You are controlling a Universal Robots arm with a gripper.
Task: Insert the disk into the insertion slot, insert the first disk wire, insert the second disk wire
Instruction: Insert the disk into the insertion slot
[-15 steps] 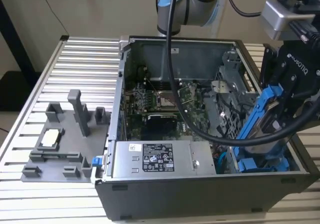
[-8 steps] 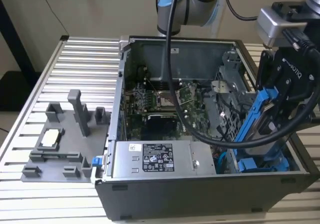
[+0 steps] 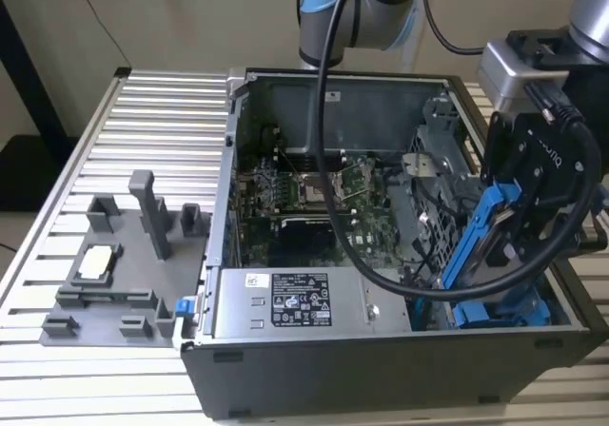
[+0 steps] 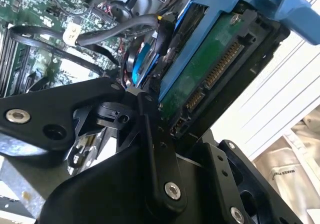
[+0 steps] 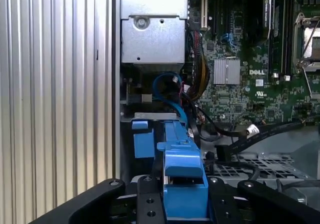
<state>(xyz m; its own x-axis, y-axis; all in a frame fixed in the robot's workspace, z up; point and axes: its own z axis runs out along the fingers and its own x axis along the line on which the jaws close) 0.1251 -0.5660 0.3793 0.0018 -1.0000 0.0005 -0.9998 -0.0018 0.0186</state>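
One disk (image 3: 475, 247) between fingers (image 5: 148, 204), over insertion slot (image 3: 514, 314).

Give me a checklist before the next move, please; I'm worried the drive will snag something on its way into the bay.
1. Grip: ok. The gripper is shut on the disk, holding it by its blue carrier.
2. Disk in the insertion slot: not ok. In the exterior view it hangs tilted over the slot, not in it.
3. Disk connectors bare: ok. No wire is plugged in, as the second wrist view shows.
4. Slot mouth free of wires: cannot tell. A blue wire curls close by.
5. The arm's black cable: not ok. It sags over the case, in front of the disk in the exterior view.
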